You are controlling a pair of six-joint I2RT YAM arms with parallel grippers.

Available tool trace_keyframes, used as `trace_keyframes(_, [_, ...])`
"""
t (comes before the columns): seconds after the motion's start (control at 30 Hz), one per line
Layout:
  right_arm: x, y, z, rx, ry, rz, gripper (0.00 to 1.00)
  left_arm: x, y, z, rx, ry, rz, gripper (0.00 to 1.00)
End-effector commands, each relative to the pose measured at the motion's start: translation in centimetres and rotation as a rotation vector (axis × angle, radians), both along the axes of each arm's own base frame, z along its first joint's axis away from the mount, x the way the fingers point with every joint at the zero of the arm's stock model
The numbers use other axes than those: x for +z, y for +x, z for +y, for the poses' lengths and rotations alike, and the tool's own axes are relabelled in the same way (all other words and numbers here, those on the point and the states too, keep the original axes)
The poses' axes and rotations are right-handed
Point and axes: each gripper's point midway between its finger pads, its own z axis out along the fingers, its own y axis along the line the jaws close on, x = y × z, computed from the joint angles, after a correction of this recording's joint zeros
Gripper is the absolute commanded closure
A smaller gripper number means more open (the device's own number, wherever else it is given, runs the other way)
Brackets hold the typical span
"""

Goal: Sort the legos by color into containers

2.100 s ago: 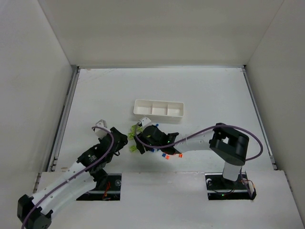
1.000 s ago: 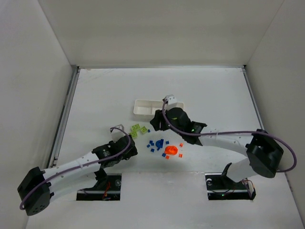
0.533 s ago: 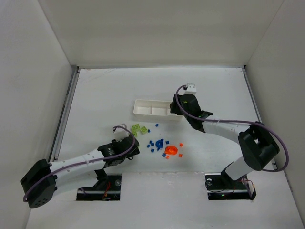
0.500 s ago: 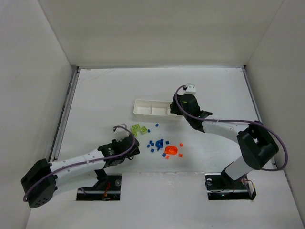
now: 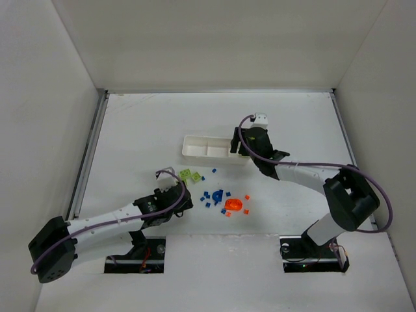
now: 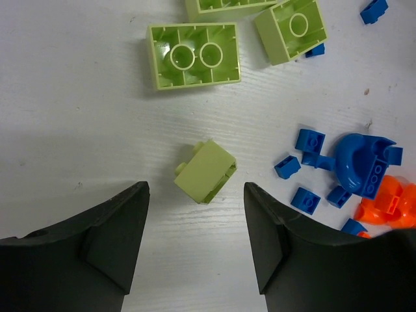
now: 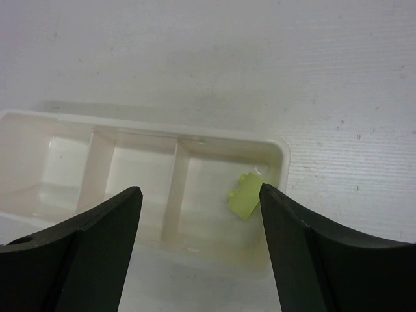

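Note:
The white three-compartment tray (image 5: 198, 148) lies at mid table. My right gripper (image 5: 237, 147) hovers open over its right compartment. In the right wrist view the gripper (image 7: 200, 192) is empty, and one lime-green brick (image 7: 244, 197) lies in the right compartment of the tray (image 7: 130, 123). My left gripper (image 5: 181, 197) is open, low over the table beside the green bricks (image 5: 190, 175). In the left wrist view the gripper (image 6: 195, 192) has a small green brick (image 6: 205, 171) just ahead of its fingertips, untouched. Blue pieces (image 5: 214, 195) and orange pieces (image 5: 233, 205) lie to the right.
Three larger green bricks (image 6: 194, 54) lie beyond the small one. The rounded blue piece (image 6: 363, 164) and the rounded orange piece (image 6: 390, 205) sit at the right of the left wrist view. The tray's left and middle compartments hold nothing.
My right arm swung from the brick pile to the tray's right compartment. My left arm moved right and down and settled beside the green bricks. Over the last half second both barely moved.

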Motion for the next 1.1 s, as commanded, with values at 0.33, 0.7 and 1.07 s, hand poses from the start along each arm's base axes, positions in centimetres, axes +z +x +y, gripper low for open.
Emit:
trace_keyframes(0.33, [5.2, -3.4, 0.8, 0.054, 0.084, -0.127, 0.21, 0.9, 2.4, -2.2, -0.041, 0.003, -0.074, 0.77])
trace_keyframes(0.7, [4.3, -5.9, -8.7, -0.232, 0.197, -0.178, 0.33, 11.5, 6.1, -6.5, -0.082, -0.163, -0.314, 0.9])
trace_keyframes(1.07, [3.9, -6.1, -12.6, -0.343, 0.33, -0.181, 0.54, 16.1, 14.1, -18.3, -0.258, -0.265, -0.395, 0.88])
